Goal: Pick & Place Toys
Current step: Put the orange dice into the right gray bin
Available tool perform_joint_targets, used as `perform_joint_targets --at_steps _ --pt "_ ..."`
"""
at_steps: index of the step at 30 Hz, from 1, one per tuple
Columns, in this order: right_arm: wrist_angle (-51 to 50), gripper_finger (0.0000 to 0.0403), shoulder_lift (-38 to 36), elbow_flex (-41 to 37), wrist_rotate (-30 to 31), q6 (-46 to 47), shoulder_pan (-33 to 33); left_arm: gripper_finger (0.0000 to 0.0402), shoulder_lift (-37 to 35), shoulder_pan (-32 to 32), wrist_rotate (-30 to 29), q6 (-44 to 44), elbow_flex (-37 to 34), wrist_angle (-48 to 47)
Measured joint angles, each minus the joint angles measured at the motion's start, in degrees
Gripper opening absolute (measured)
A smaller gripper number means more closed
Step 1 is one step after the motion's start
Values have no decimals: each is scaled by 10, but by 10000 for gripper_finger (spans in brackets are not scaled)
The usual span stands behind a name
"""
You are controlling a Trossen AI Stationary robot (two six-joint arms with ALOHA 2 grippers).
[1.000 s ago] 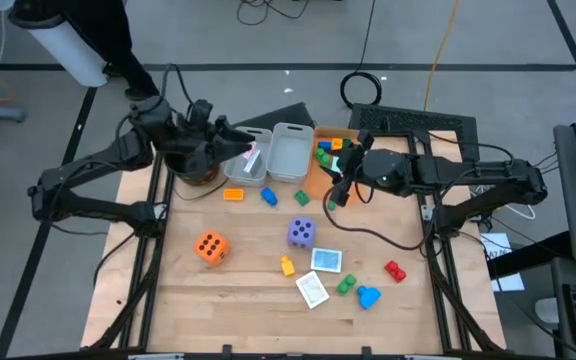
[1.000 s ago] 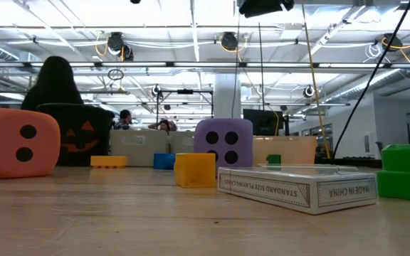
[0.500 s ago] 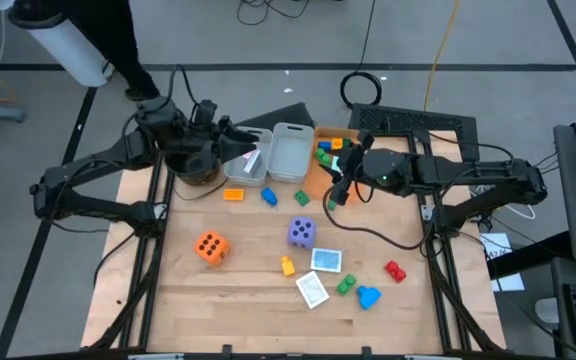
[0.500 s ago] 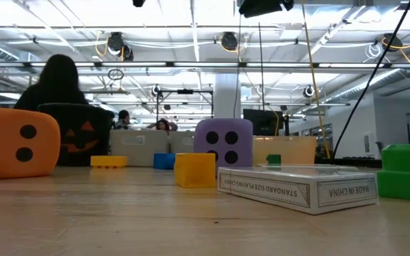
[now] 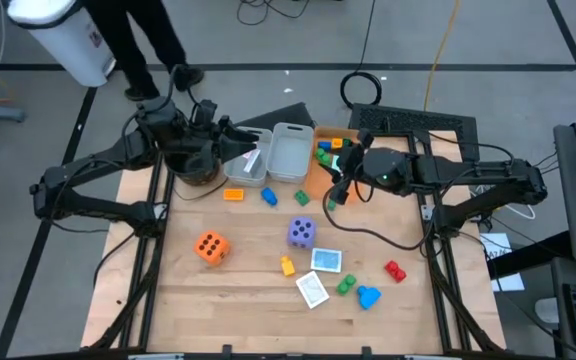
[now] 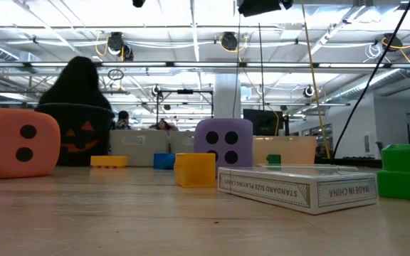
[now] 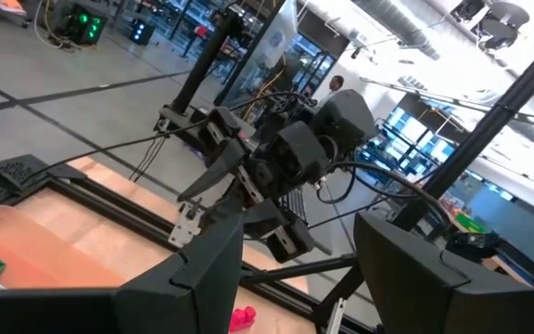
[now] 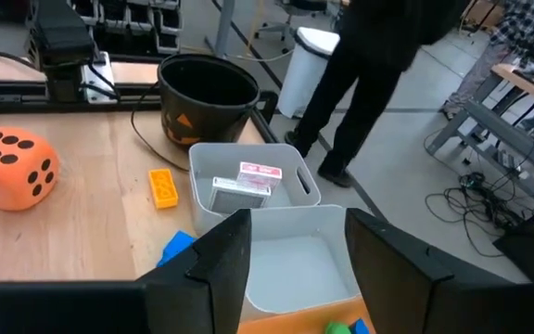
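We take the purple die near the middle of the bench as our landmark. The orange die lies well to its left; a yellow block, two cards and green, blue and red blocks lie toward the near edge from it. Just beyond it sit a green block, a blue block and an orange block. Farther back stand two grey bins, one holding card boxes, with an orange bin of small blocks to their right. The left tool hangs over the left grey bin, beside the black pot, its fingers apart with nothing between them. The right tool hovers behind and to the right of the die at the orange bin's near edge, fingers apart and empty. A person stands beyond the far edge of the bench.
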Motion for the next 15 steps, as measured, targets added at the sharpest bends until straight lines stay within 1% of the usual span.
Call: perform_joint_targets --at_steps 15 --pt "11 164 0 0 0 5 13 216 0 0 0 0 0 0"
